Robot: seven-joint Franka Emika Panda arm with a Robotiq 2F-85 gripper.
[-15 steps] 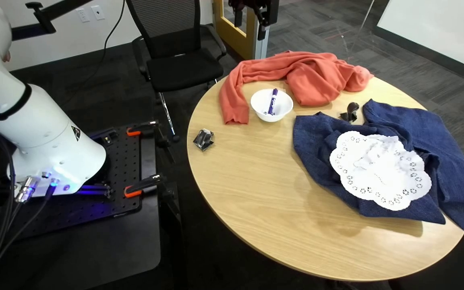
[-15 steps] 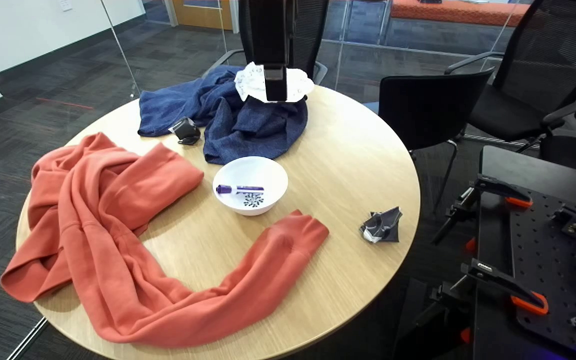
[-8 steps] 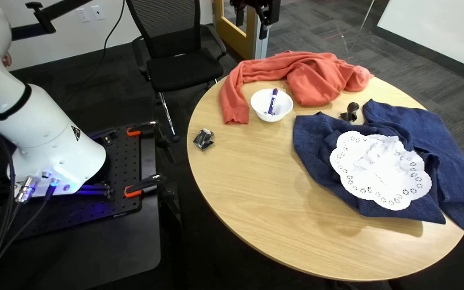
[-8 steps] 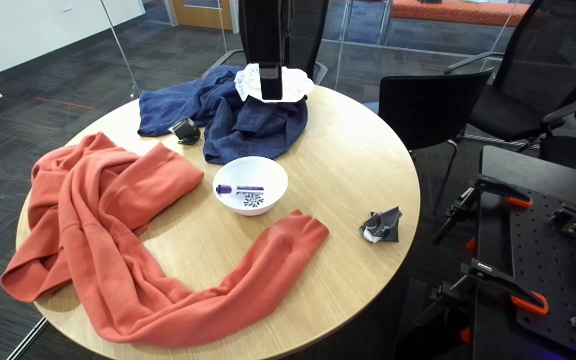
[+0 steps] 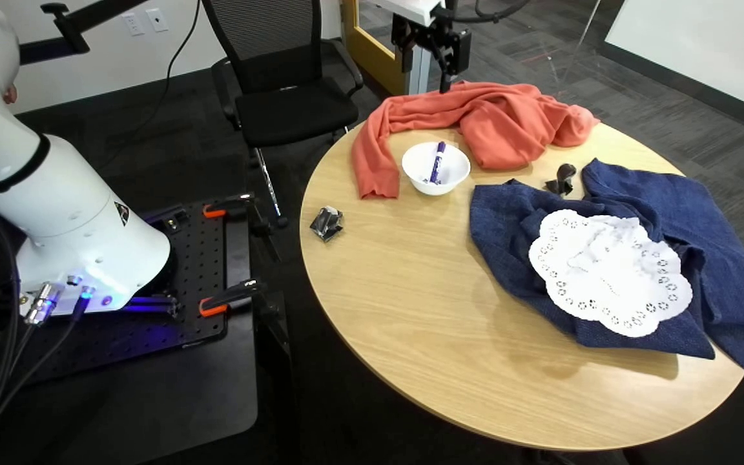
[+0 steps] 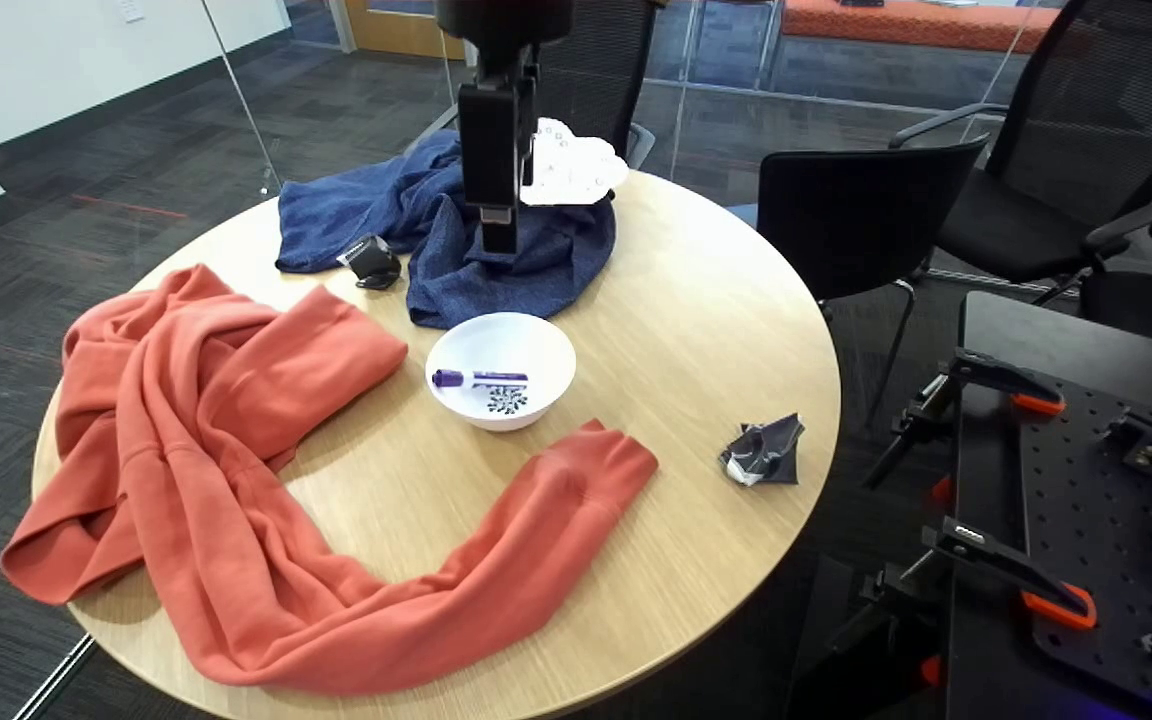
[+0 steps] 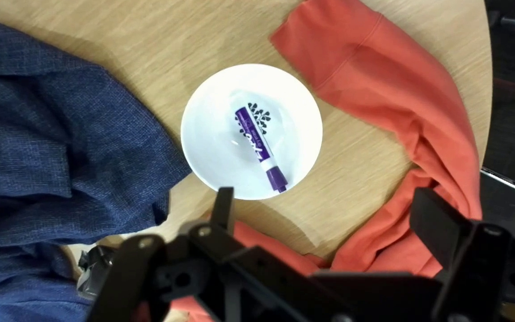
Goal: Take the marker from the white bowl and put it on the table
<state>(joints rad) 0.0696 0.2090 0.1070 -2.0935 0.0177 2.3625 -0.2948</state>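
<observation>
The purple and white marker (image 7: 261, 150) lies inside the white bowl (image 7: 208, 120), its purple cap leaning on the bowl's inner wall. Both exterior views also show the marker (image 5: 438, 163) (image 6: 481, 380) in the bowl (image 5: 414, 161) (image 6: 541, 350). The bowl stands upright on the round tan table (image 5: 385, 290). My gripper (image 7: 323, 197) is open and empty, with fingers wide apart. It hangs above the table, higher than the bowl. In an exterior view the gripper (image 5: 425, 74) shows over the far table edge, beyond the bowl.
An orange garment (image 6: 236, 400) curves around the bowl. A blue denim cloth (image 6: 496, 250) lies on another side, with a white doily (image 5: 604, 278) on top. A small black object (image 6: 371, 262) lies beside the denim. A crumpled dark wrapper (image 6: 766, 450) lies near the table edge.
The gripper has come lower and closer to the bowl. In an exterior view it has also shifted to the right. The marker, bowl and cloths have not moved.
</observation>
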